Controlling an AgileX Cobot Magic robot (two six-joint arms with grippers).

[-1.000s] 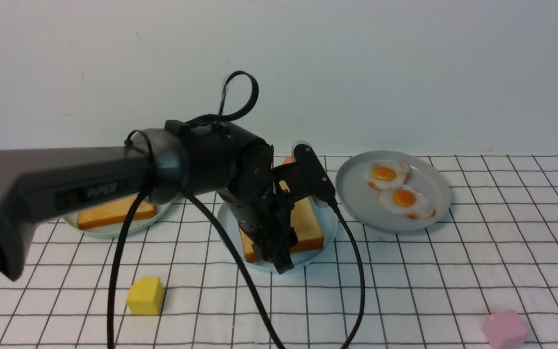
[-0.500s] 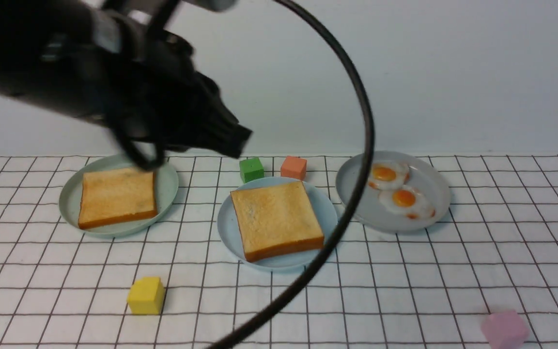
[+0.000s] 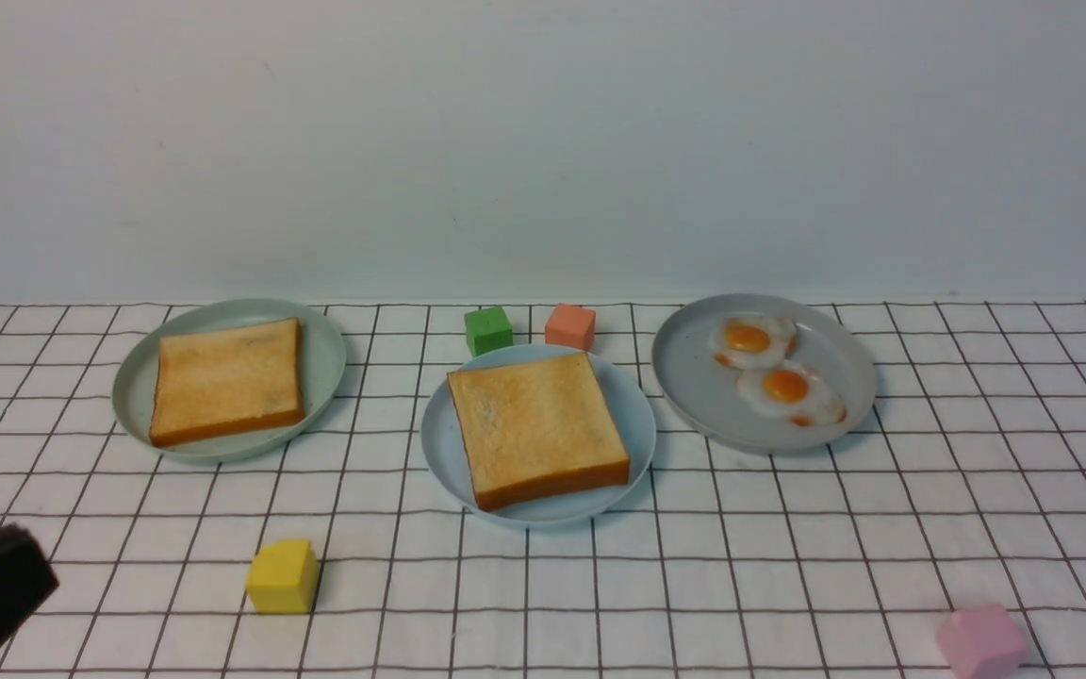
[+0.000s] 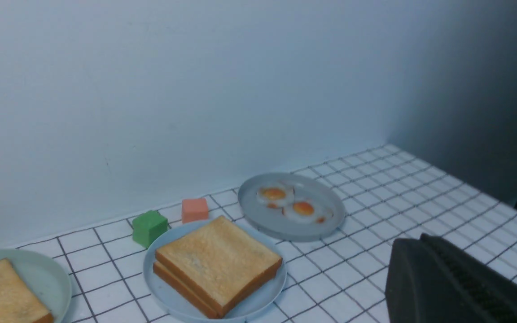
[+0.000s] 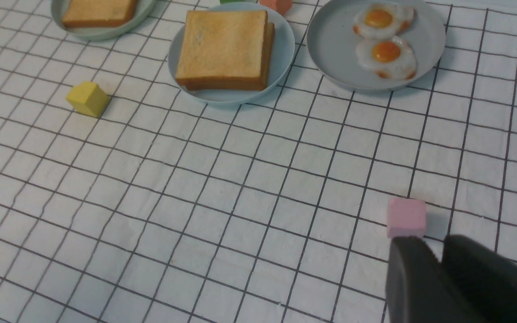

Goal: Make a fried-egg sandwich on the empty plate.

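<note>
Seeing two toast slices (image 4: 217,258) stacked on the centre light blue plate (image 3: 439,443) and two fried eggs (image 3: 785,385) on the far-right grey plate (image 3: 694,377), we judge egg layer unconfirmed; right gripper (image 5: 440,242) partly open and empty, left gripper (image 4: 424,269) closed empty.

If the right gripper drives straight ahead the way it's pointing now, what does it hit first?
Probably the small pink cube, lying just ahead of the right gripper on the white gridded cloth. The gripper's height is unclear, so it might pass over.

Plain pale blue-grey wall (image 3: 543,141) behind; white tablecloth (image 3: 788,566), black grid, slightly wrinkled.
</note>
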